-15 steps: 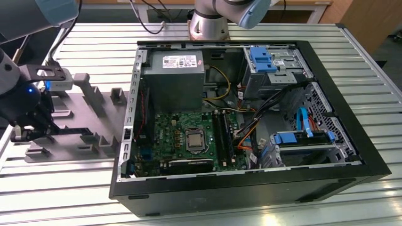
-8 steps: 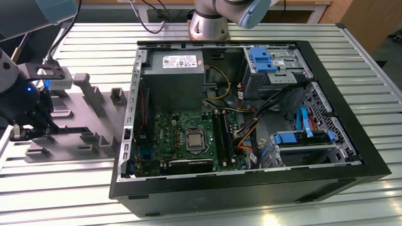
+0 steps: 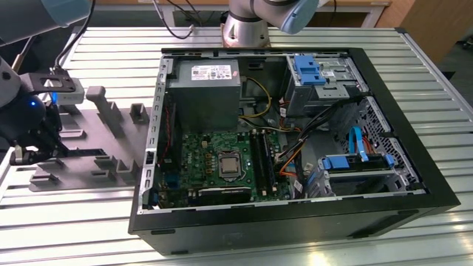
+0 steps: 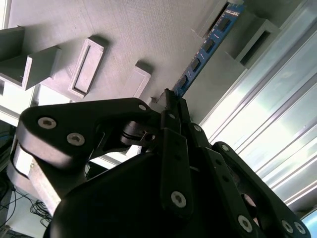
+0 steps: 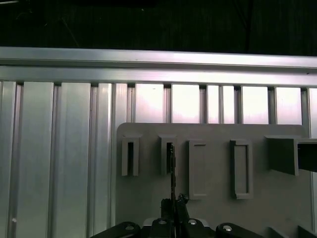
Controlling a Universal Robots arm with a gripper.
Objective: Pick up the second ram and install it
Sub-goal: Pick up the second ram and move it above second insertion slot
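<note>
My gripper is closed narrow on one end of the second ram – my two fingers pinch the blue-green stick from either side. There is one stick, and in the second wrist view I count four dark chips along its face. It stands on edge over the grey holder tray, with its far end at a narrow pocket of the tray.

In the first wrist view the ram is edge-on, a thin dark line from my gripper to the second of two narrow pockets. Beside those the tray has two rectangular frames and one hollow, open-sided holder. The tray lies on the slatted metal table.

In the exterior view the tray sits just beside one open computer case – at the exterior view's left of it. One green motherboard lies inside the case, well apart from the ram.
</note>
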